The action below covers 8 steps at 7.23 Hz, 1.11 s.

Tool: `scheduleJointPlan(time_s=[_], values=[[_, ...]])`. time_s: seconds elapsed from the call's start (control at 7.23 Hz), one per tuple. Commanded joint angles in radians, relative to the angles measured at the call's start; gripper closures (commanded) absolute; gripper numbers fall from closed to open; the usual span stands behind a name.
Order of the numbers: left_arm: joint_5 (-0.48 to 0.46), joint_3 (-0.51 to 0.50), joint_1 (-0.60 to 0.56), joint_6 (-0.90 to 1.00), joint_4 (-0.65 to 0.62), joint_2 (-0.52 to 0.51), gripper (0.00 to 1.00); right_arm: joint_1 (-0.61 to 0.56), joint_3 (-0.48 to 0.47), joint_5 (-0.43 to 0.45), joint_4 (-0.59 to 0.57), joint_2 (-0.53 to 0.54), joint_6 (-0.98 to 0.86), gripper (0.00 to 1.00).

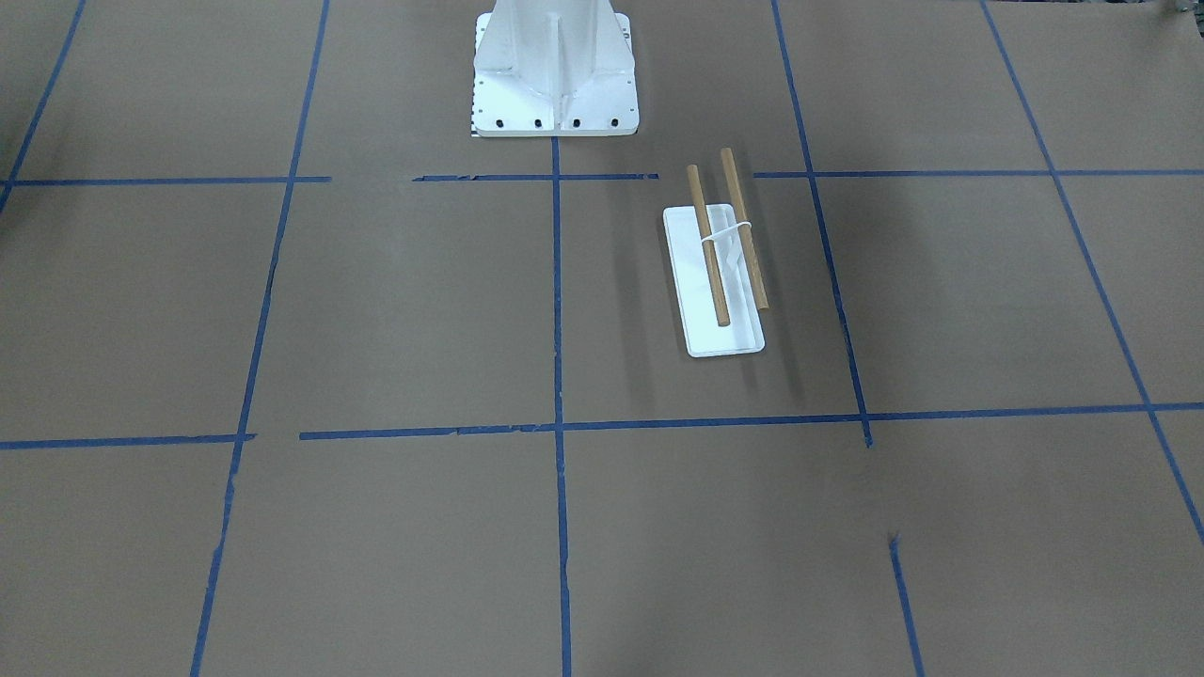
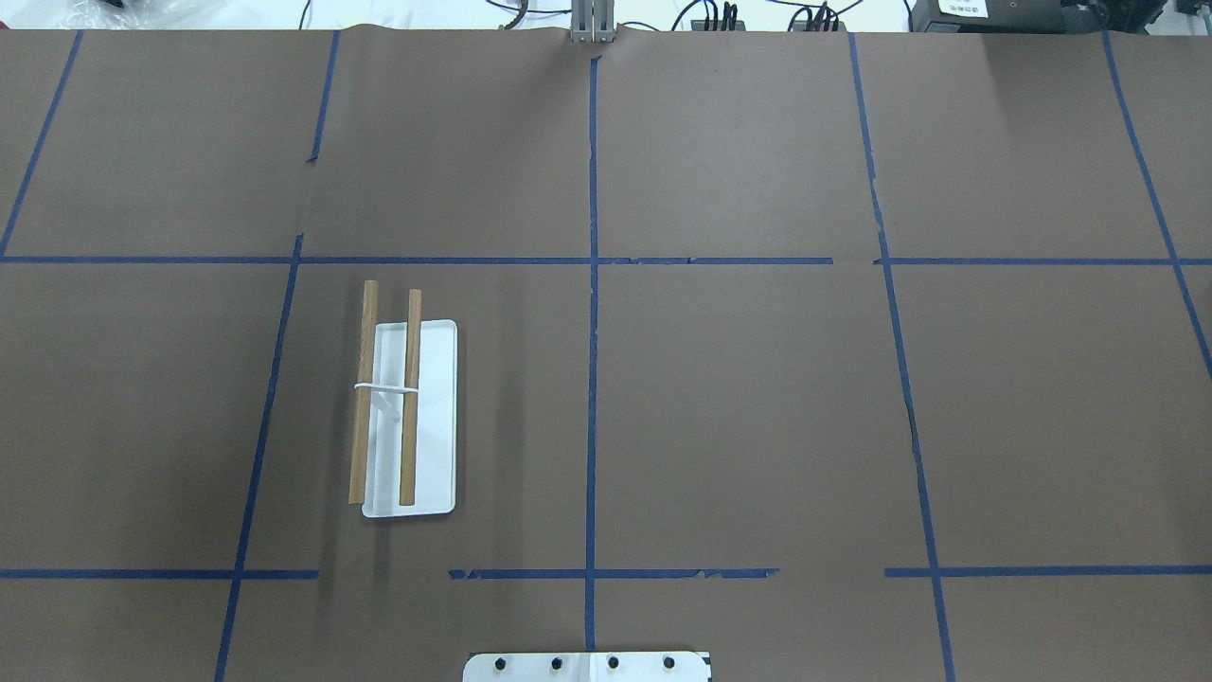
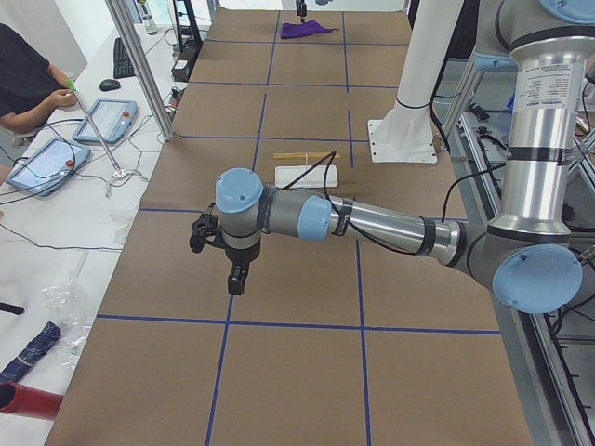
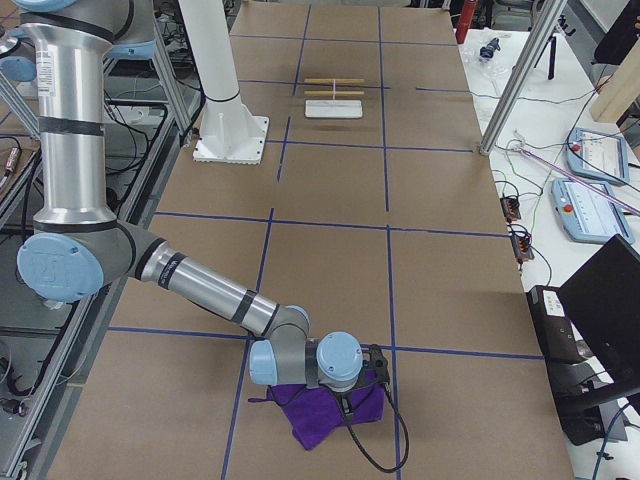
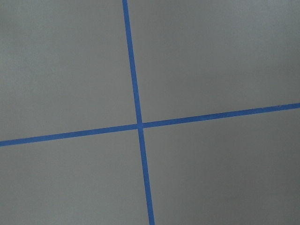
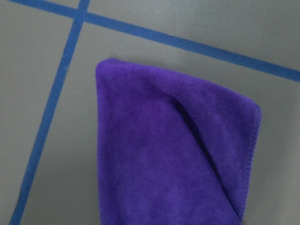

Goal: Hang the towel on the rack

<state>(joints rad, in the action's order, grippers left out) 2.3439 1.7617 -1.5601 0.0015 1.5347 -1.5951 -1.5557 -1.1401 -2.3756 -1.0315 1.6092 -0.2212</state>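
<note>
That soft, floppy, featherlight towel (image 6: 173, 164) on the worktop (image 6: 225, 23) wants a pinch at a corner by the fold; can't tell whether the right end effector (image 4: 365, 390) over it is wide or narrow.

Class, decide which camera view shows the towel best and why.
The right wrist-mounted view: the towel is large, fold and stitched edge clear. Exterior right shows it partly hidden under the right arm; exterior left shows a tiny far patch; the other views miss it.
</note>
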Motion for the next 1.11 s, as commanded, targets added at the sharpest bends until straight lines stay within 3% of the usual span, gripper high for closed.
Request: scheduleJointPlan(time_s=[0.0, 0.28, 0.97], values=[[0.0, -0.002, 0.0, 0.0, 0.001, -0.006, 0.0, 0.029, 0.043, 0.012, 0.005, -0.002, -0.023, 0.0], [-0.001, -0.002, -0.002, 0.002, 0.001, -0.009, 0.0, 0.046, 0.066, 0.071, 0.005, -0.011, -0.061, 0.0], [0.0, -0.002, 0.0, 0.002, 0.001, -0.013, 0.0, 0.06, 0.106, 0.079, 0.007, -0.028, -0.092, 0.0]])
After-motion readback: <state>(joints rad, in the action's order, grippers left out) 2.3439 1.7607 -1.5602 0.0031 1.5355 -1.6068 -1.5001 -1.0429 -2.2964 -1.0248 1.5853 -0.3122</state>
